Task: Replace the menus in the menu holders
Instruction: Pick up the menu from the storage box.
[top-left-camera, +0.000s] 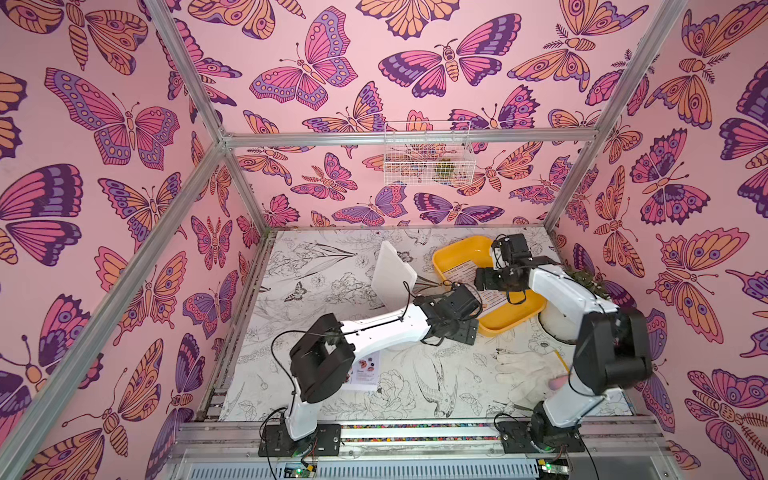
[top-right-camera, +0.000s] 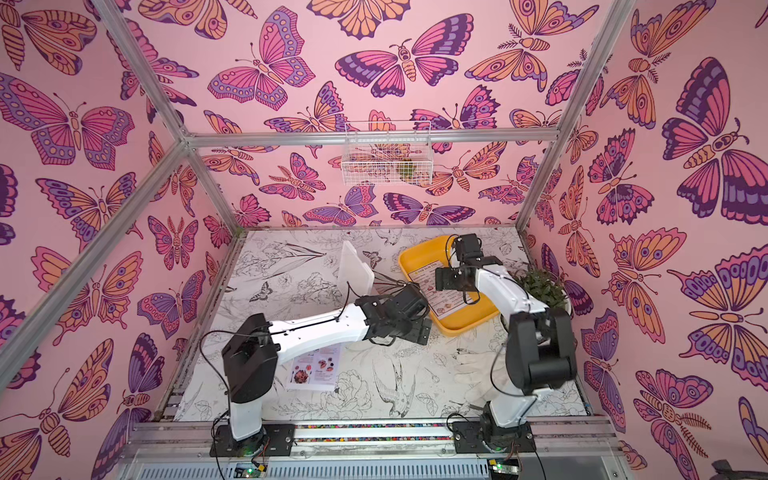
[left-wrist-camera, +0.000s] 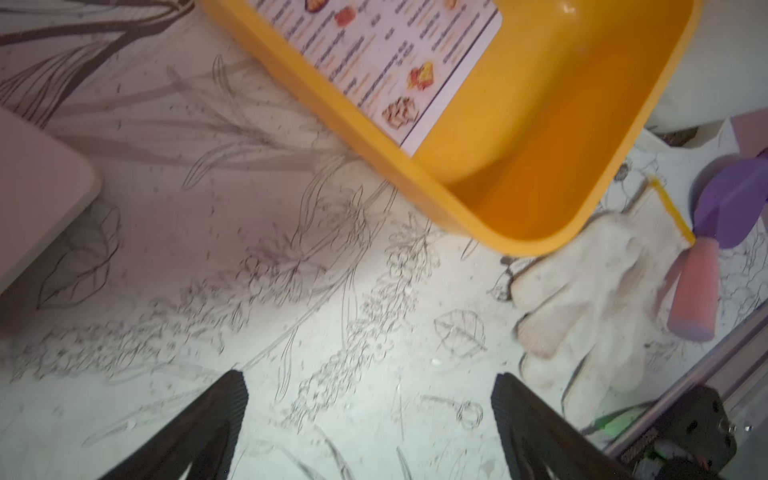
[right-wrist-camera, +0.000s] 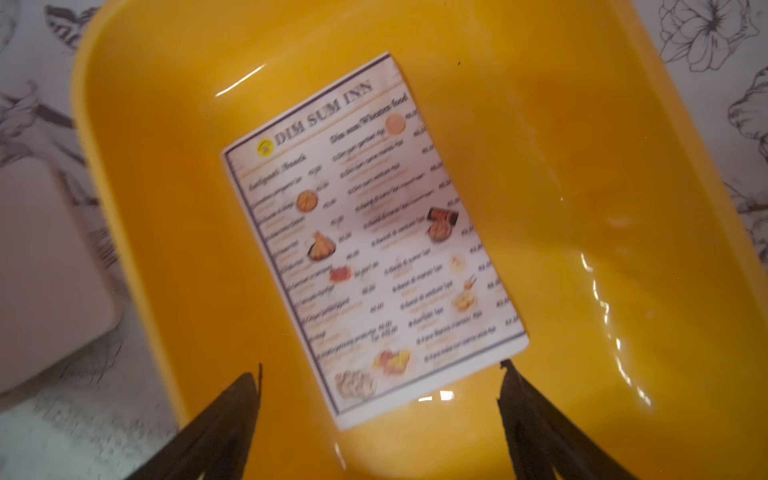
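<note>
**Item:** menu headed "DIM SUM INN" (right-wrist-camera: 374, 241), a white printed sheet with small food photos.
**Location:** laid flat and face up on the floor of the yellow tray (right-wrist-camera: 623, 166), right of centre in both top views.
**Handling:** judged thin, light and limp. Sliding on the smooth plastic is to be expected. A hold at a free corner or short edge is advised rather than the middle. Creasing is a risk.

**Second menu** (top-right-camera: 316, 370): laid flat on the desk (top-right-camera: 374, 399), lower centre-left of the frame, partly under the left arm. The heading is too small to be read.

**Menu holder** (top-right-camera: 355, 272): stood upright with a slight tilt at centre frame, left of the tray. It is judged stiff but easily tipped. Whether a sheet is inside cannot be told.

**Right pincer** (right-wrist-camera: 379, 370): spread wide, nothing gripped, positioned over the foot of the sheet.

**Left pincer** (left-wrist-camera: 369, 376): spread wide and empty, over bare desk beside the tray.
</note>
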